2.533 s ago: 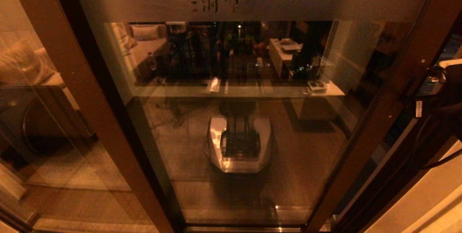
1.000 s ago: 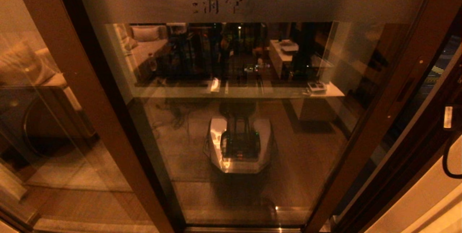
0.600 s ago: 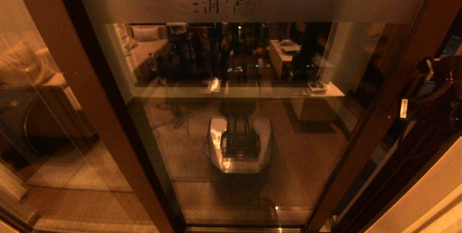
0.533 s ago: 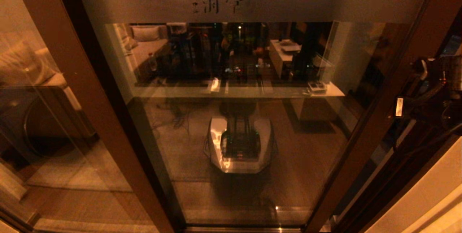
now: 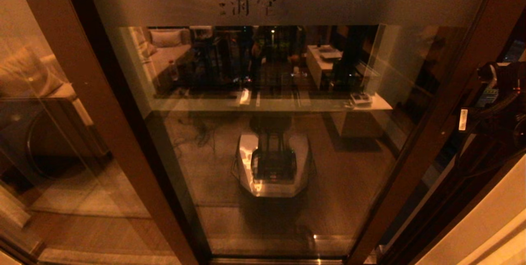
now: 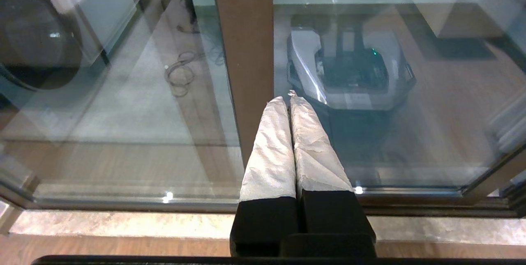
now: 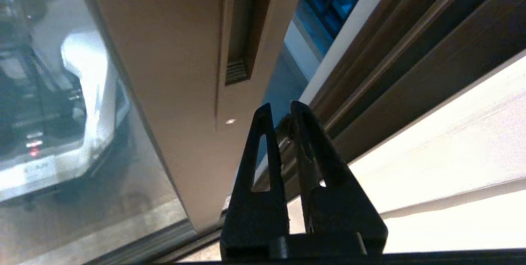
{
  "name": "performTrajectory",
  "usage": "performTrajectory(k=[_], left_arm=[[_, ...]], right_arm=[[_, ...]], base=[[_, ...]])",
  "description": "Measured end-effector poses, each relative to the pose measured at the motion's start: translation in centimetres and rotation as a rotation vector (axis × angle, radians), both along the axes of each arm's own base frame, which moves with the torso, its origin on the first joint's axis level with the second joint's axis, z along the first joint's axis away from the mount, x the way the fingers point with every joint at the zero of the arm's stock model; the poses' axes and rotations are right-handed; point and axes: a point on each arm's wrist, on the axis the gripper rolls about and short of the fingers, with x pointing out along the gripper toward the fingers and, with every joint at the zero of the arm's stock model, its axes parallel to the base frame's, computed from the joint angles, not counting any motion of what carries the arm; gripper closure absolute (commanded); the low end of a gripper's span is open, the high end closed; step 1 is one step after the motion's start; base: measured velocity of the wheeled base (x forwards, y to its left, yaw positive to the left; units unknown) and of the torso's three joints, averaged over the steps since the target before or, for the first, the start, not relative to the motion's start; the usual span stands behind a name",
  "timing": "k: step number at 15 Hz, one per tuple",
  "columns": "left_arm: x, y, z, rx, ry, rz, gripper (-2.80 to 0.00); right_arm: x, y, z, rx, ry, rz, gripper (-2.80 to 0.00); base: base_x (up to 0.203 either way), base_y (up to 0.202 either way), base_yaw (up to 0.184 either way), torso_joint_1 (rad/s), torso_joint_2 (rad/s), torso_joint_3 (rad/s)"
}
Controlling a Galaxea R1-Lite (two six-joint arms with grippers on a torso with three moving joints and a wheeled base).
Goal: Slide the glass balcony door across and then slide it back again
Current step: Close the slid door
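Now right pincer (image 7: pixel 281 111) just beside glass balcony door (image 7: pixel 185 72) handle slot (image 7: pixel 238 39).

The left gripper (image 6: pixel 289 100) reaches out from the near edge of the frame, its two fingers (image 6: pixel 273 150) wrapped in pale, wrinkled covering and pressed together along their whole length, holding nothing. Their tips point at a wide brown post (image 6: pixel 242 51) that stands upright between two panes of glass. Beyond the post, the glass balcony door (image 6: pixel 431 92) shows a reflection of the robot's white and black base (image 6: pixel 349 72) on a wooden floor. The pane on the other side of the post shows a dark round shape (image 6: pixel 37 39). A metal track (image 6: pixel 123 204) and a pale stone sill (image 6: pixel 123 224) run along the foot of the glass.
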Motion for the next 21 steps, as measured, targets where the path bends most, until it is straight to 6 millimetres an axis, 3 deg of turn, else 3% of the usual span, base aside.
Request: performTrajectory(k=[6,15,21], left_arm=[[0.0,0.0,0.0,0.0,0.0,0.0,0.0],[0.0,0.0,0.0,0.0,0.0,0.0,0.0],[0.0,0.0,0.0,0.0,0.0,0.0,0.0]], right_arm=[[0.8,-0.4,0.7,0.015,-0.048,-0.012,0.0],[3.5,-1.3,0.0,0.018,-0.067,-0.032,0.0],[2.8,-1.0,0.4,0.019,-0.076,-0.021,0.0]], base=[[0.0,0.0,0.0,0.0,0.0,0.0],[0.0,0.0,0.0,0.0,0.0,0.0],[0.0,0.0,0.0,0.0,0.0,0.0]])
